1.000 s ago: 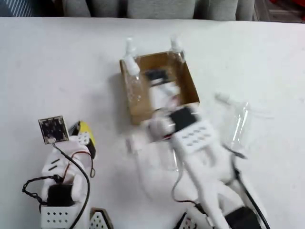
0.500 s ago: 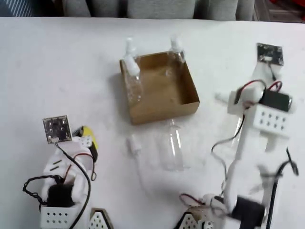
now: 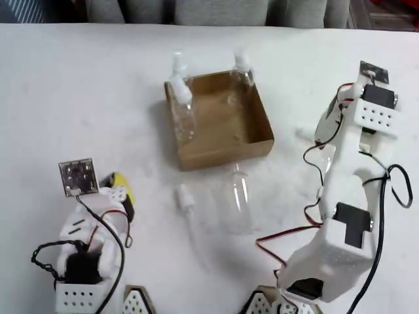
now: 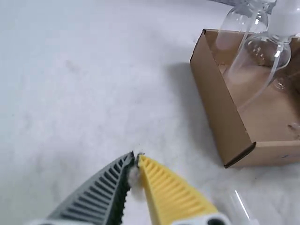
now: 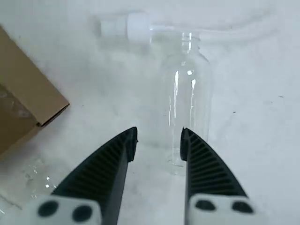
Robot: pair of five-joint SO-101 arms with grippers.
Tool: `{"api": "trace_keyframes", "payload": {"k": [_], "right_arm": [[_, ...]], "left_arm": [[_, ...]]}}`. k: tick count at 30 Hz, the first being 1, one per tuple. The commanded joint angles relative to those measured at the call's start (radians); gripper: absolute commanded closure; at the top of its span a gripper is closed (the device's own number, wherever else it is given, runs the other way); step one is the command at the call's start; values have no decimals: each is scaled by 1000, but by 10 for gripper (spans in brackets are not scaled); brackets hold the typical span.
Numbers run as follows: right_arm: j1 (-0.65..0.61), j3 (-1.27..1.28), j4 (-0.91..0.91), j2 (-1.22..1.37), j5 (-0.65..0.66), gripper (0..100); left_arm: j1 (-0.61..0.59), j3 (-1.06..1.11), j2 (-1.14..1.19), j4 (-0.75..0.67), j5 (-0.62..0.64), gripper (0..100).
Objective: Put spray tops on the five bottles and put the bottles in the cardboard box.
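A white surface (image 3: 85,85) is spread across the high view, and grey upholstered seats (image 3: 209,12) are lined up beyond its far edge. The cardboard box (image 3: 226,154) is set near the middle of the surface, toward the far edge. Three capped bottles (image 3: 183,108) are stood inside it, at its far corners and along its left wall. On the near side of the box, an uncapped bottle (image 3: 239,199) is laid on the surface, with a loose spray top (image 3: 184,196) just beside it. Toward the right side, a second bottle (image 5: 190,93) is laid flat, a second spray top (image 5: 131,26) just beyond its neck. The right pincer (image 5: 159,133) is held apart above this bottle's base. The left pincer (image 4: 136,159) is held together toward the left side.
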Motion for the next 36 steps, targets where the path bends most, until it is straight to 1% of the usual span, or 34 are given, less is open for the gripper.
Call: {"api": "trace_keyframes", "payload": {"k": [1, 4, 6, 10, 11, 16, 20, 24, 27, 28, 33, 36], "right_arm": [[10, -34, -2, -2, -35, 882], [4, 23, -54, -13, -40, 882], [10, 40, -88, -12, -40, 870], [-4, 72, -94, -4, -41, 727], [-12, 77, -102, -4, -43, 714], [-12, 109, -236, 33, -135, 759], [-2, 109, -291, 77, -152, 758], [4, 107, -300, 99, -163, 758], [10, 97, -317, 104, -249, 758], [12, 97, -318, 104, -256, 758], [10, 86, -320, 147, -258, 758], [12, 35, -306, 203, -256, 758]], "left_arm": [[13, -38, -12, -31, -9, 979], [15, -29, -12, -35, -9, 979], [15, -23, -12, -63, -9, 979], [15, -3, -12, -104, -9, 979], [15, -3, -12, -107, -9, 979], [15, -3, -12, -109, -9, 979], [15, -2, -12, -110, -9, 979], [16, -2, -12, -110, -9, 979], [16, 0, -12, -115, -9, 979], [16, 2, -12, -115, -9, 979], [36, 3, -12, -115, -9, 979], [36, 3, -12, -115, -9, 979]]}}
